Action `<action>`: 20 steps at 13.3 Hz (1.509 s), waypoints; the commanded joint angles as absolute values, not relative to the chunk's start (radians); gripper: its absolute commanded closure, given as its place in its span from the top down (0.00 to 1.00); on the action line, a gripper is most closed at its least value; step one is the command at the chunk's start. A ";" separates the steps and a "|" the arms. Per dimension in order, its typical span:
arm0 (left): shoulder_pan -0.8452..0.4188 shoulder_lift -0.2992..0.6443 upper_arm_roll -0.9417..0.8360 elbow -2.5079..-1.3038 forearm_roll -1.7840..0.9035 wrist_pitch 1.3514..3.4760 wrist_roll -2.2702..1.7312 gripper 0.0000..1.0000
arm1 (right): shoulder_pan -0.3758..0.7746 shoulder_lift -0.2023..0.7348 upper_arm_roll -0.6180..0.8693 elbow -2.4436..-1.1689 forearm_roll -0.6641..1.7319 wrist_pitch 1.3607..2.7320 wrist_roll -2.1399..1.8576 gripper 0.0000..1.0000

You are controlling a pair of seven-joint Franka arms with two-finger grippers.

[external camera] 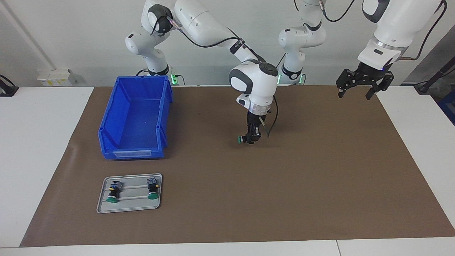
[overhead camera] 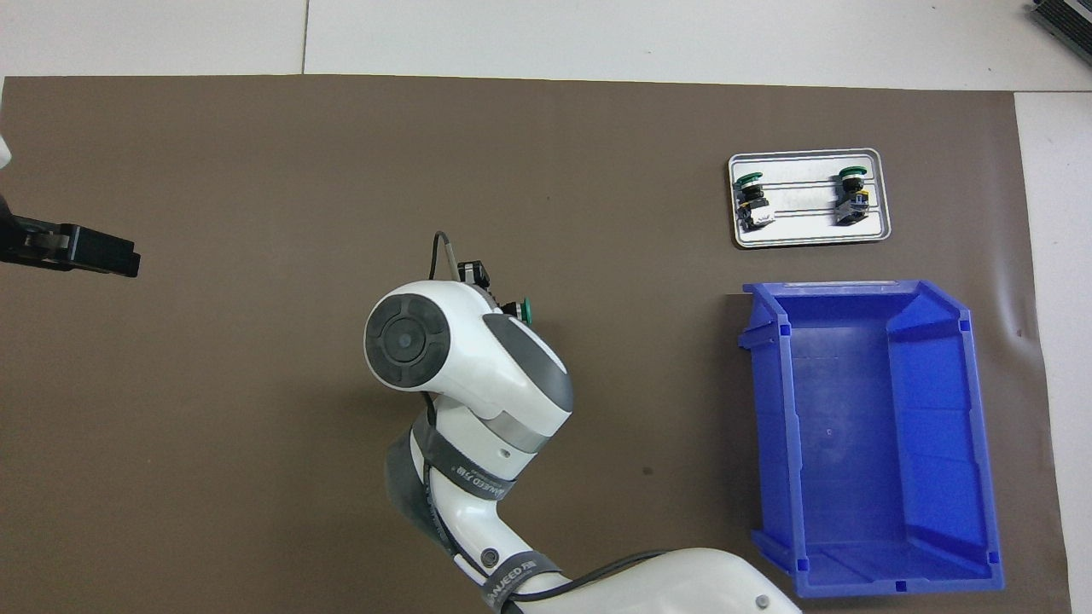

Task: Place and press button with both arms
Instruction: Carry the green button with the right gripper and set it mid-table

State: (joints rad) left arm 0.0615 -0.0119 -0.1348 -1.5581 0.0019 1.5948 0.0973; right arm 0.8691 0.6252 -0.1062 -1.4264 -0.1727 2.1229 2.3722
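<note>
Carrying stage: right gripper (external camera: 250, 139) fingers grasp the button (external camera: 241, 139) above mid-bench. Left gripper (external camera: 362, 89), released, waits at two o'clock. Next: set down, press.

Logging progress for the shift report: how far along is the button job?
One button is out of the tray, shut in the right gripper low over the middle of the brown mat. Not visibly set down or pressed. The left gripper waits raised and open at its end. Two buttons remain on the tray.
</note>
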 commanded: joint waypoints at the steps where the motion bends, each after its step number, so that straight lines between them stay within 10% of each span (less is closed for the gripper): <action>1: 0.075 -0.029 -0.144 -1.577 0.017 1.586 0.092 1.00 | 0.871 0.614 -0.109 -1.477 -0.186 2.187 2.384 0.00; 6: 0.058 -0.031 -0.149 -1.600 0.017 1.667 0.103 1.00 | 0.874 0.601 -0.109 -1.557 -0.189 2.247 2.385 0.06; 8: 0.057 -0.043 -0.152 -1.634 0.017 1.732 0.118 1.00 | 0.874 0.601 -0.109 -1.568 -0.190 2.293 2.376 0.93; 9: 0.057 -0.051 -0.156 -1.652 0.017 1.761 0.130 1.00 | 0.874 0.601 -0.109 -1.566 -0.196 2.292 2.359 1.00; 20: -0.113 -0.069 -0.160 -1.816 -0.051 1.851 0.745 0.80 | 0.629 0.203 -0.109 -1.755 -0.179 2.175 1.656 1.00</action>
State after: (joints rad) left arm -0.0521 -0.0432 -0.1738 -1.7494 -0.0405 1.7975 0.6629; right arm 0.6881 0.2885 -0.1214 -1.6504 -0.1775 2.1594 1.8154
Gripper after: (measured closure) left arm 0.185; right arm 0.000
